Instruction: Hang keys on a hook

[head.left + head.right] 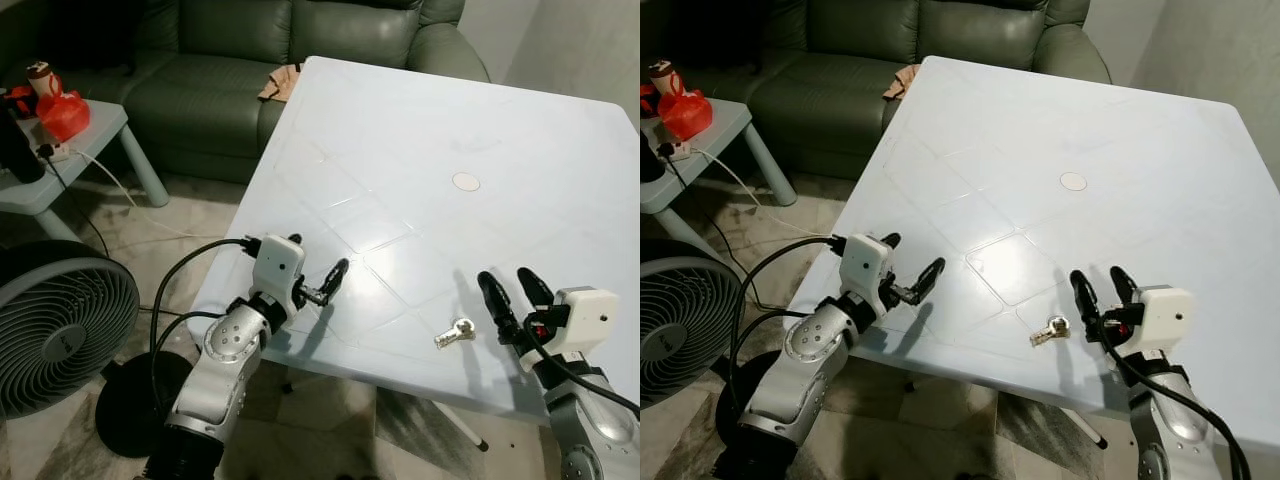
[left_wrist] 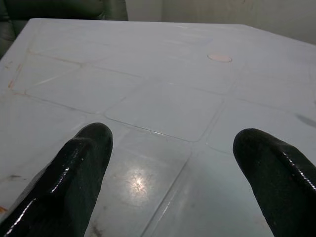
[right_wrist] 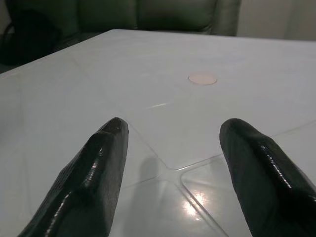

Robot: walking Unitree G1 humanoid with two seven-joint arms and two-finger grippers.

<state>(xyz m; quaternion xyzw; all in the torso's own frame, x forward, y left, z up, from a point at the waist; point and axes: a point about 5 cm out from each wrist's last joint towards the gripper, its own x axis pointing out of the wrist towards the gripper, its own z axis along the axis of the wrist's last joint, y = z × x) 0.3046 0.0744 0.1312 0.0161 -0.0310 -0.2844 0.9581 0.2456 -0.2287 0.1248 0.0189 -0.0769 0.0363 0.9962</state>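
Silver arms, white wrists, black fingers (image 1: 335, 272)

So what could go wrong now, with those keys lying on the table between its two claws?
The keys lie flat on the smooth white table, close to its near edge. The open right gripper might nudge them off instead of pinching them. Flat metal on a slick top is probably hard for the thick black fingers to get under. The open left gripper hovers over the table's near left part, so the arms could crowd each other if both reach.
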